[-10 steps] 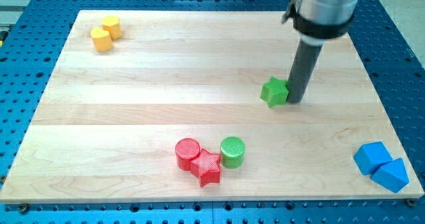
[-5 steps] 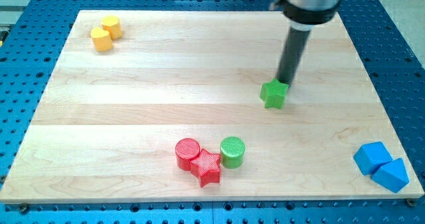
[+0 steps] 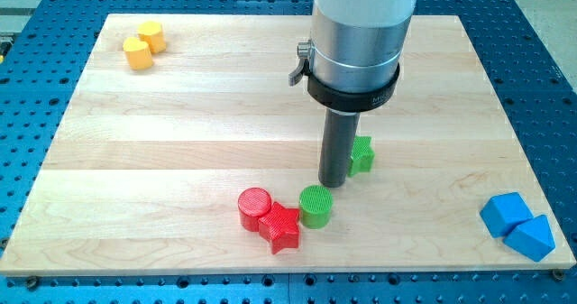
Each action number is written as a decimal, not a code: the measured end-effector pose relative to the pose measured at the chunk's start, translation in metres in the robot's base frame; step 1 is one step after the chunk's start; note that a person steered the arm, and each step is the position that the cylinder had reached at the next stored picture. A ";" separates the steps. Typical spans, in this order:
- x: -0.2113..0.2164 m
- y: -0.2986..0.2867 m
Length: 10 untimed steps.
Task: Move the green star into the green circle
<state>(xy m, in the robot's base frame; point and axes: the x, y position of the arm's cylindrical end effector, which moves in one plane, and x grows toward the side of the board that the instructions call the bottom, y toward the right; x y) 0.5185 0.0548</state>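
Note:
The green star (image 3: 361, 154) lies right of the board's middle, partly hidden behind my rod. My tip (image 3: 334, 184) rests on the board at the star's lower left, touching or nearly touching it. The green circle (image 3: 315, 206) stands just below and left of my tip, a small gap apart. The star is up and to the right of the circle, with my rod between them.
A red circle (image 3: 254, 207) and a red star (image 3: 280, 228) sit against the green circle's left. Two yellow blocks (image 3: 143, 45) lie at the top left. Two blue blocks (image 3: 517, 225) lie at the bottom right. The wooden board (image 3: 180, 133) ends near them.
My tip has swung from above the star's right to its lower left. The green star has slid down and slightly left, closer to the green circle.

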 end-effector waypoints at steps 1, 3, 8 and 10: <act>-0.005 -0.004; -0.082 0.007; -0.063 0.055; -0.023 0.051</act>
<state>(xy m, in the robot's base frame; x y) 0.4959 0.1060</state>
